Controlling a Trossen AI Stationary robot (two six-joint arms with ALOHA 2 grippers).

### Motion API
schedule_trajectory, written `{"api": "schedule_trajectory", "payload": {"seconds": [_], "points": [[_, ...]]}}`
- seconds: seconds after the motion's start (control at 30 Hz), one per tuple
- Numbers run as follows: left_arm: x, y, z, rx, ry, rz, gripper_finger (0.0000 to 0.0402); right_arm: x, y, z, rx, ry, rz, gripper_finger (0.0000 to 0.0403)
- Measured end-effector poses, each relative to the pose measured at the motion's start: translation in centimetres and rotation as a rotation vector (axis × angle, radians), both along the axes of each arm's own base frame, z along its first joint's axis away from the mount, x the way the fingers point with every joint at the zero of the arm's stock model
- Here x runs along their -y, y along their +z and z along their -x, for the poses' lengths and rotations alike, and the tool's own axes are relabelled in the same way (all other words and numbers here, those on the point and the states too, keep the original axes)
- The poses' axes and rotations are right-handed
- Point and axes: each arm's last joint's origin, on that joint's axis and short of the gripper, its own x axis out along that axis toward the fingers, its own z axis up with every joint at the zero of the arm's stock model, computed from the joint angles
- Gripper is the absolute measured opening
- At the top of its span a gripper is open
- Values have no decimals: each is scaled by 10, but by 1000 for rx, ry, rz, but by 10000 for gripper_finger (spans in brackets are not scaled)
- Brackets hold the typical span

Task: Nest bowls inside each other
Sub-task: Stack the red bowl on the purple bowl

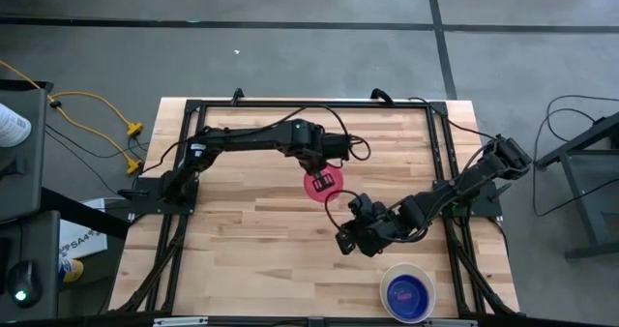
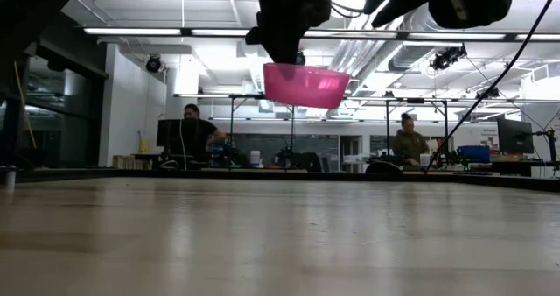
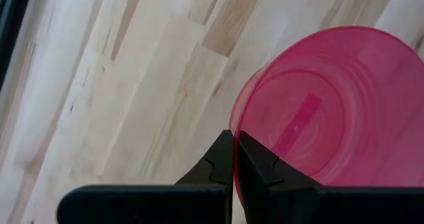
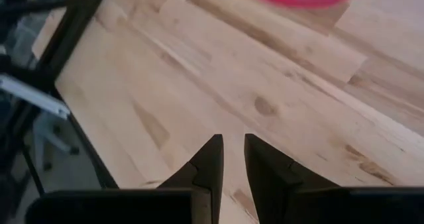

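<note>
The left gripper (image 1: pixel 324 181) is pinching the pink bowl's (image 1: pixel 319 186) rim, holding it up; it should be staying level toward the white bowl (image 1: pixel 407 292). The right gripper (image 4: pixel 232 159) is waiting, empty, its fingers a little apart.

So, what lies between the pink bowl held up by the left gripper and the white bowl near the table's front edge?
In the high view, the right gripper sits between the pink bowl and the white bowl; otherwise bare table.

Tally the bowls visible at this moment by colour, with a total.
Pinkish-red bowl: 1, held above the table by the left gripper
White bowl: 1
Blue bowl: 1, nested in the white one
Total: 3 bowls visible
</note>
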Motion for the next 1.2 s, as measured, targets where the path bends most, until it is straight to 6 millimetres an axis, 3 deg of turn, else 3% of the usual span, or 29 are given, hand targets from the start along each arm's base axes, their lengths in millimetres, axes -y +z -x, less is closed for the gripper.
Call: {"api": "schedule_trajectory", "payload": {"seconds": [0.23,0.63,0.9,1.2], "points": [[16,-4,-3,4,-27,-23,1,4,1,-2,29,-84,6,55],[49,-3,-4,33,-71,-54,1,3,2,-3,43,-81,-13,55],[56,-3,-4,32,-78,-59,1,1,1,-2,28,-52,-45,55],[51,-4,-1,7,-52,-63,1,-15,4,2,69,1,-75,55]]}}
